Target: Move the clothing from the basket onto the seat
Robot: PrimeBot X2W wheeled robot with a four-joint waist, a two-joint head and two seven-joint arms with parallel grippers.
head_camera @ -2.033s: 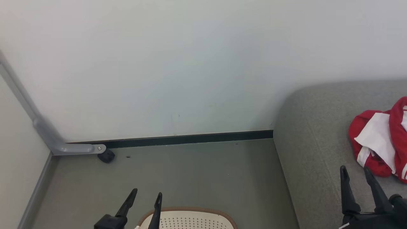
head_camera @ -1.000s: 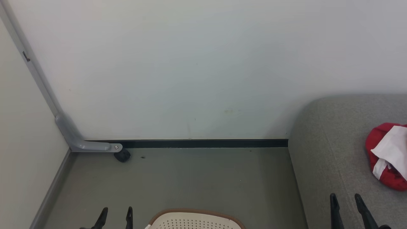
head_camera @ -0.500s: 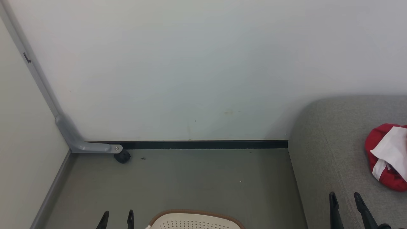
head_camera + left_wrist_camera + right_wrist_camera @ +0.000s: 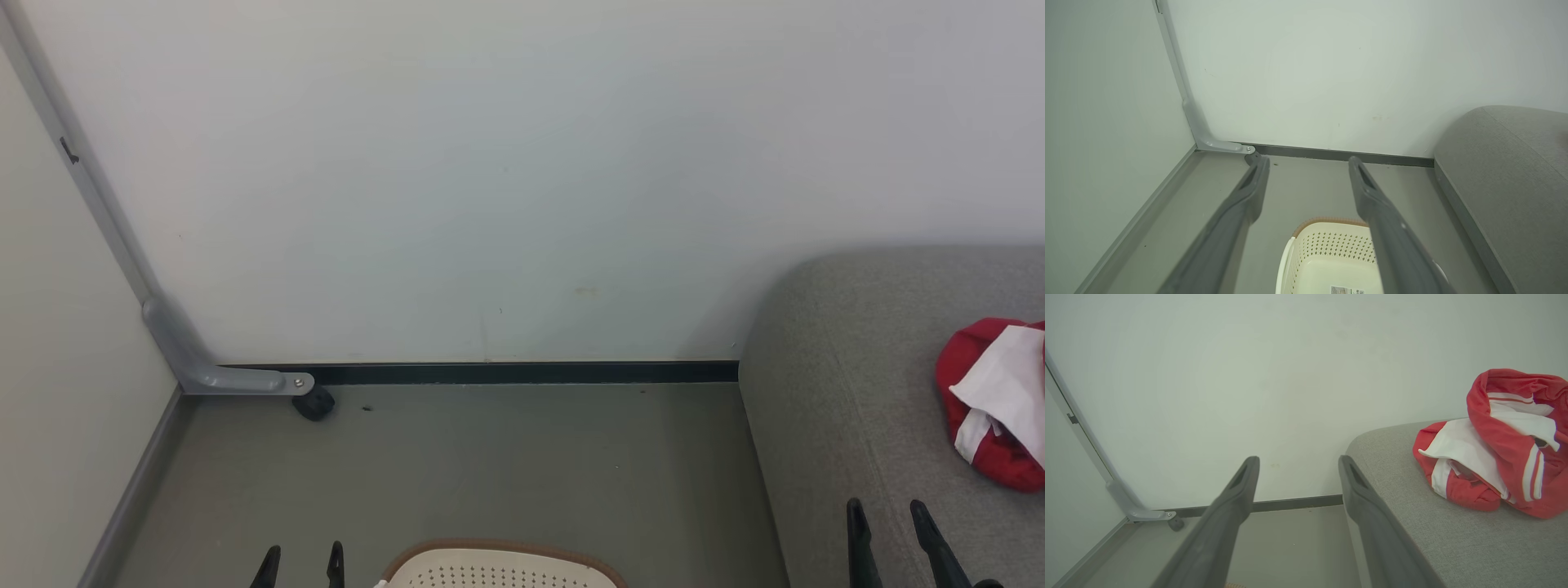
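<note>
The clothing (image 4: 1000,400) (image 4: 1498,443), red with white bands, lies crumpled on the grey seat (image 4: 849,408) (image 4: 1453,539) (image 4: 1506,171) at the right. On the floor at the bottom centre stands the cream basket (image 4: 498,565) (image 4: 1331,261) with its brown rim; the part of its inside that shows holds no fabric. My left gripper (image 4: 300,557) (image 4: 1308,163) is open just left of the basket, nothing between its fingers. My right gripper (image 4: 886,513) (image 4: 1298,461) is open over the seat's front left part, short of the clothing and empty.
A white wall (image 4: 522,180) closes the back, with a dark skirting strip (image 4: 522,372). A grey metal leg with a black caster (image 4: 313,403) stands in the left corner beside a pale side panel (image 4: 49,367). Grey floor (image 4: 490,465) lies between basket and wall.
Over the two seconds the camera turned left, shifting the scene right, and both grippers dropped lower in the head view. In the last half second nothing visibly moves.
</note>
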